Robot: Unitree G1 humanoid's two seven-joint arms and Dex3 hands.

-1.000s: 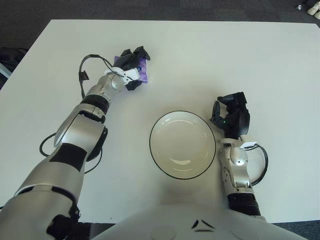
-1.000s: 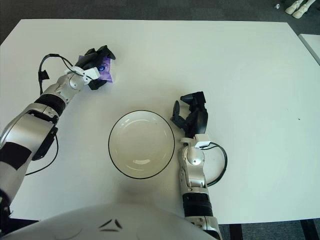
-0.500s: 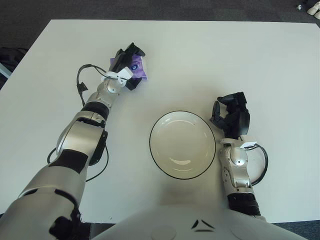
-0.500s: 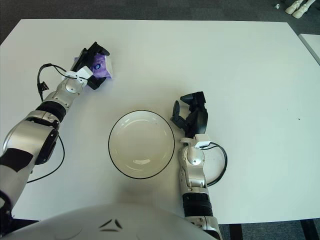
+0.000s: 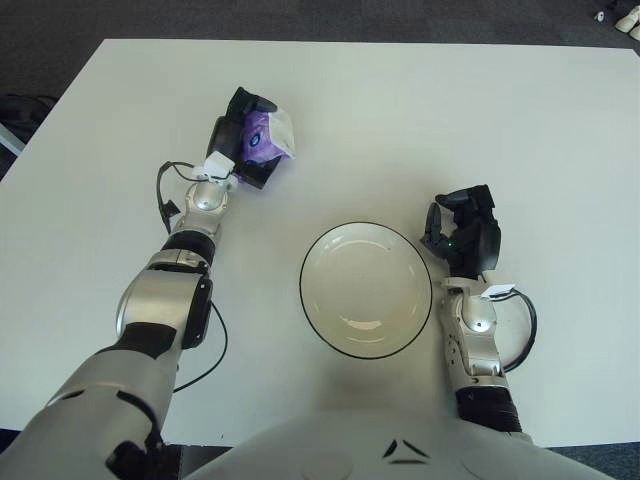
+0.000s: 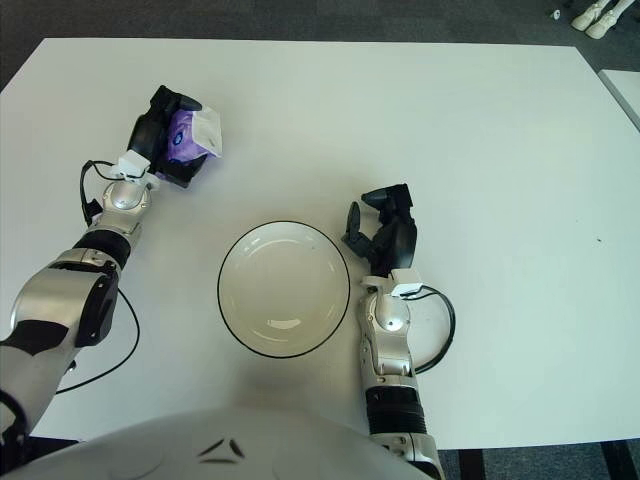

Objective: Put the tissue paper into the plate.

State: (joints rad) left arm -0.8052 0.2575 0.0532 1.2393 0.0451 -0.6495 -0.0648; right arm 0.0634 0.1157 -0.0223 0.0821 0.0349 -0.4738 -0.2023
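Plate: the empty white plate [image 5: 366, 290] sat on the white tabletop [image 5: 520, 130], nearest.
Right hand: the right hand [image 5: 462, 236], just right of it, fingers curled around nothing.
Left hand: the left hand [image 5: 246, 150], farther left, fingers gripping the purple tissue pack [image 5: 264, 138], well away from the plate.

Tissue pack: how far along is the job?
Done: the left robot hand has the purple tissue pack grasped, at the far left of the table. In hand: the carry; the pack is well short of the plate, up and to its left. Left: move it over the plate, which has nothing in it, and let go. The right robot hand shows beside the plate's right rim, holding nothing.
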